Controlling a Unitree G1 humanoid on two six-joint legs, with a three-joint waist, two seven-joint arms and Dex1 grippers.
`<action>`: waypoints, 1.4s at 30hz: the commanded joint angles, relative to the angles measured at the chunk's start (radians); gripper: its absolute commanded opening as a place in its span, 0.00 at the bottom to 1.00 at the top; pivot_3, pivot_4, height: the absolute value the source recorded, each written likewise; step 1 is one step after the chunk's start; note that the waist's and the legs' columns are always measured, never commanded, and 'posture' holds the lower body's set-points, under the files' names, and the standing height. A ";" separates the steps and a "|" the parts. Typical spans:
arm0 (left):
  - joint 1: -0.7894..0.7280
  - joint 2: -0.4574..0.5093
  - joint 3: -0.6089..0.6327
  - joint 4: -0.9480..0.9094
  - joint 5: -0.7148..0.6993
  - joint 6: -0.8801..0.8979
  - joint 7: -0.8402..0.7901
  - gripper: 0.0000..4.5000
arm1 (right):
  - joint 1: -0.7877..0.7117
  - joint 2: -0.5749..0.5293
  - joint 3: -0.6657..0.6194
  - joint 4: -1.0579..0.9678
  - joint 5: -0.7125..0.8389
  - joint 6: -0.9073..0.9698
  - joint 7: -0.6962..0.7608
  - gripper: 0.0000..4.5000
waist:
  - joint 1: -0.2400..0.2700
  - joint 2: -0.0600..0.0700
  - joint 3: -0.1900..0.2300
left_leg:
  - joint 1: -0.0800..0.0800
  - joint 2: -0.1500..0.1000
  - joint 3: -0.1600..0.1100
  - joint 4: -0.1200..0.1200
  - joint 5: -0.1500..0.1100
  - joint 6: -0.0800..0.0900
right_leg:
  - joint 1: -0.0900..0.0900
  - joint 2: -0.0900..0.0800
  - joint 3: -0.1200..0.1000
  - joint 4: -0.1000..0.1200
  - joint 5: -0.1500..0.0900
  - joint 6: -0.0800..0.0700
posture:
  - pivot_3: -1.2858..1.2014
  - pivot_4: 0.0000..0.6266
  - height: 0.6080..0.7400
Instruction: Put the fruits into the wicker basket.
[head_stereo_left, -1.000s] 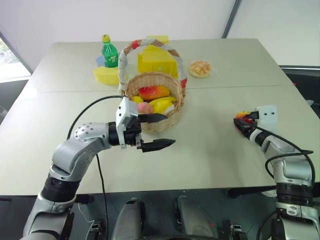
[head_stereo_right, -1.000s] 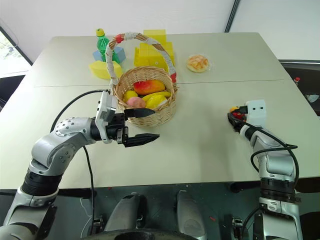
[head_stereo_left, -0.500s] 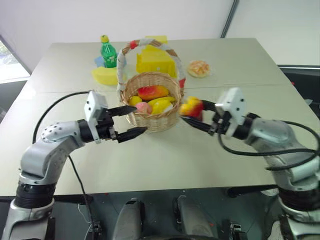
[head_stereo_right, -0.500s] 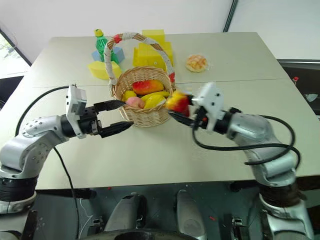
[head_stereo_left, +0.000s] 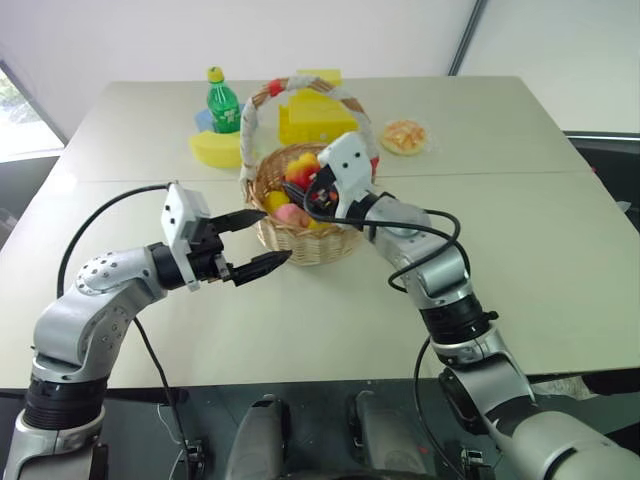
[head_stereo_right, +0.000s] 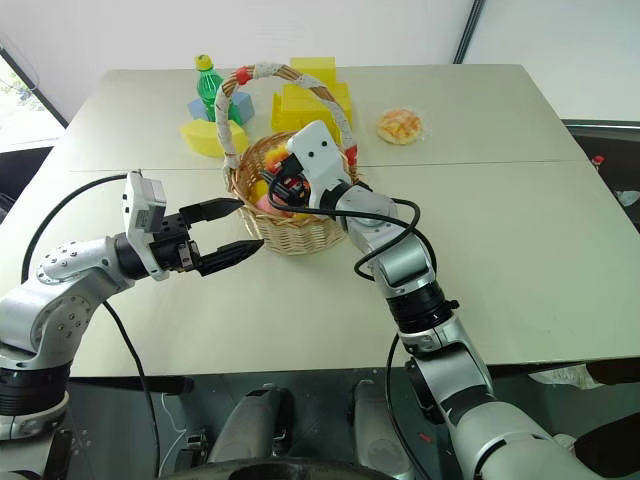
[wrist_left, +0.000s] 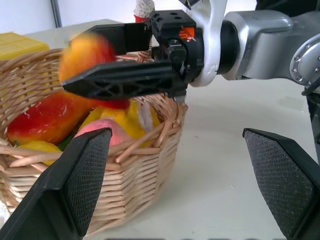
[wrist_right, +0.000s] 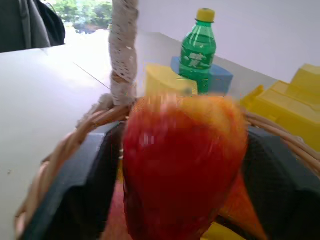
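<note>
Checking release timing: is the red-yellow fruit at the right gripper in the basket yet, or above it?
Above it. The red-yellow fruit sits between the right gripper fingers over the wicker basket rim, above the fruits inside.

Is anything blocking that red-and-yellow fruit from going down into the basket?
Nothing visible. The red-and-yellow fruit sits between the right gripper's fingers, over the wicker basket's open mouth beside its handle. Below it lie only fruits already inside.
</note>
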 joint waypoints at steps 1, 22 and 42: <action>-0.005 0.002 0.021 -0.036 -0.018 -0.009 0.007 1.00 | 0.017 -0.024 -0.002 -0.135 0.011 -0.046 0.066 0.99 | -0.002 0.000 0.000 | 0.000 0.000 0.000 0.000 0.000 0.000 | 0.000 0.000 0.000 0.000 0.000 0.000 | 0.52 0.24 1.00; -0.098 -0.052 -0.048 0.026 -0.010 -0.017 -0.012 1.00 | 0.110 -0.082 -0.255 -0.116 0.125 0.022 -0.055 0.99 | -0.003 0.000 0.000 | 0.001 0.001 0.001 -0.001 0.000 -0.001 | 0.000 0.004 0.001 0.000 0.000 0.000 | 0.52 0.24 1.00; -0.128 -0.106 -0.057 0.042 0.012 -0.069 0.023 1.00 | 0.194 -0.159 -0.428 -0.236 0.148 -0.062 -0.084 0.01 | 0.008 0.001 0.000 | 0.000 0.000 0.000 -0.002 0.000 -0.001 | 0.000 0.002 0.000 -0.001 0.000 0.000 | 0.52 0.24 1.00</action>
